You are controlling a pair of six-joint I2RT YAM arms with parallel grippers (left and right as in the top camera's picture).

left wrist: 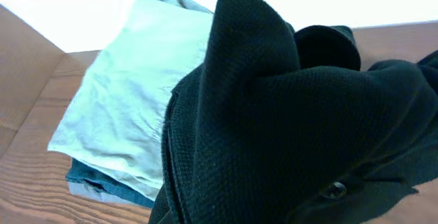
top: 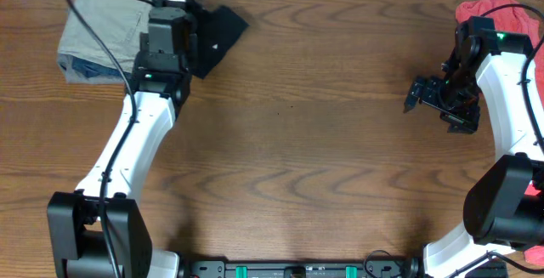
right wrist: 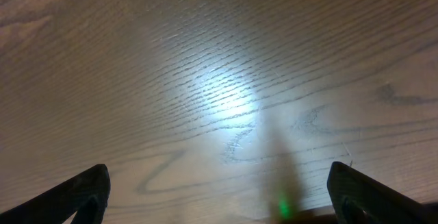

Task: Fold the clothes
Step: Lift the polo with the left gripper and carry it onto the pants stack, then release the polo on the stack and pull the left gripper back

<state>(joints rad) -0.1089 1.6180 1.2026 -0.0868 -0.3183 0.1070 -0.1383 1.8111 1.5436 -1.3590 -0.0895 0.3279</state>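
Note:
The black shirt [top: 219, 33] is bunched at the table's back left, beside the folded khaki trousers. In the left wrist view its knit fabric [left wrist: 287, 114] fills most of the frame, with a button showing low down. My left gripper [top: 192, 26] is at the shirt and seems shut on its fabric; the cloth hides the fingers. My right gripper [top: 429, 98] is open and empty over bare wood at the right, far from the shirt. Its two finger tips show in the right wrist view [right wrist: 222, 196].
Folded khaki trousers [top: 106, 19] lie on blue denim [top: 81, 70] at the back left corner; they also show in the left wrist view [left wrist: 130, 107]. A red T-shirt [top: 501, 14] lies at the back right behind the right arm. A black cable runs along the left arm.

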